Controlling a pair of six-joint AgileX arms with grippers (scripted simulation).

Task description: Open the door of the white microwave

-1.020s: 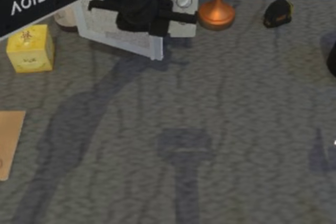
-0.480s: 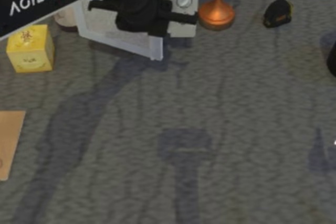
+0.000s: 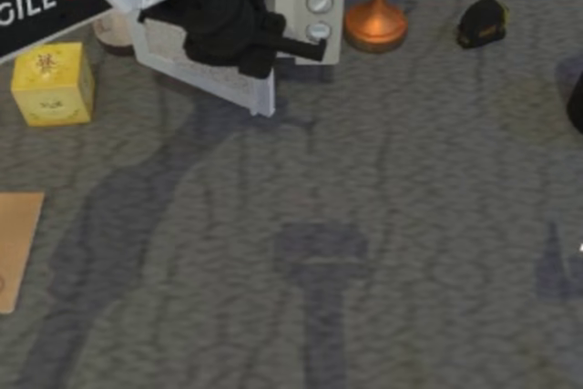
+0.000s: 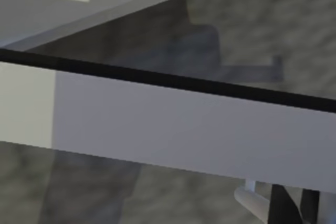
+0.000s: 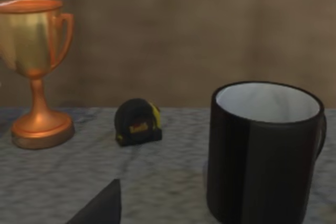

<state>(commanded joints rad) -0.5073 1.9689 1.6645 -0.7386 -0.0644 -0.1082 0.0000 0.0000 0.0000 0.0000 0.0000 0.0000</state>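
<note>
While the door swung: it stood partly open
Microwave: the white microwave [image 3: 310,6] sat beside the trophy [image 3: 375,6]
Door: the door [image 3: 205,68] hung angled off the microwave's front
Left gripper: left gripper [image 3: 264,38] at the door's free edge; fingers hidden, cannot tell
Right gripper: out of view
Handling: probably stiff, light, hinged; best held by the free edge

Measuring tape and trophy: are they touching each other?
Apart. The right wrist view shows bare table between the measuring tape and the trophy; the top view shows the same gap.
</note>
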